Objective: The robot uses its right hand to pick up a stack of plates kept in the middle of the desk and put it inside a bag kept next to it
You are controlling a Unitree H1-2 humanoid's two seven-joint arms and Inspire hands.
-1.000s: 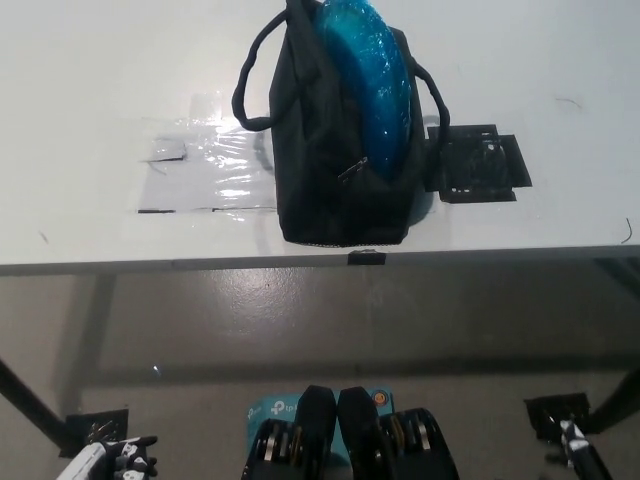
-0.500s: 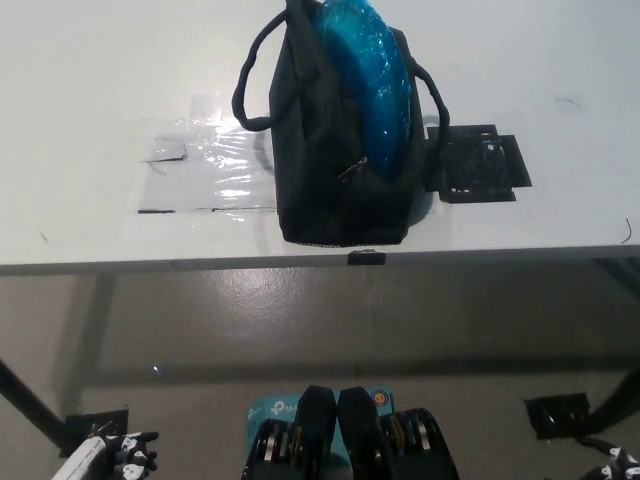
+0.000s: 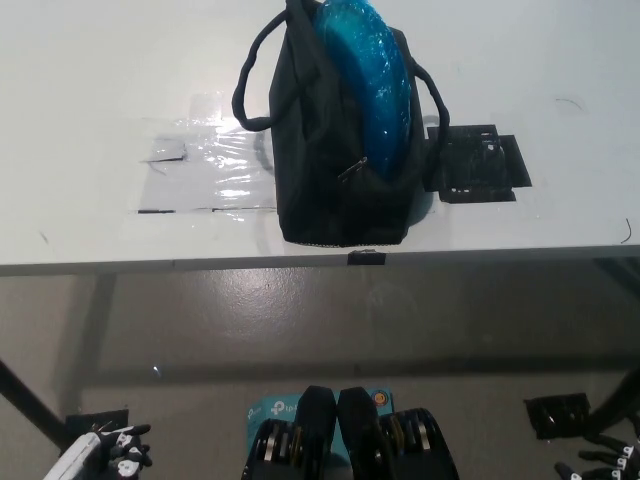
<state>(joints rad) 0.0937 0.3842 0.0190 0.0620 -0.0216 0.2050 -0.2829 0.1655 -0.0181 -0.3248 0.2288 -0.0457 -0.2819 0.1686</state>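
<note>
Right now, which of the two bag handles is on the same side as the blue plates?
The handle looping out on the picture's right side of the black bag. The blue plates stand against that side; the other handle arches over the clear tape patch.

Blue plates stand on edge inside the black bag on the white surface. Both hands, left and right, are held back in front of its near edge.

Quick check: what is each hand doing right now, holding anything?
Left hand: holds nothing; open or shut cannot be told.
Right hand: open, holds nothing.
</note>
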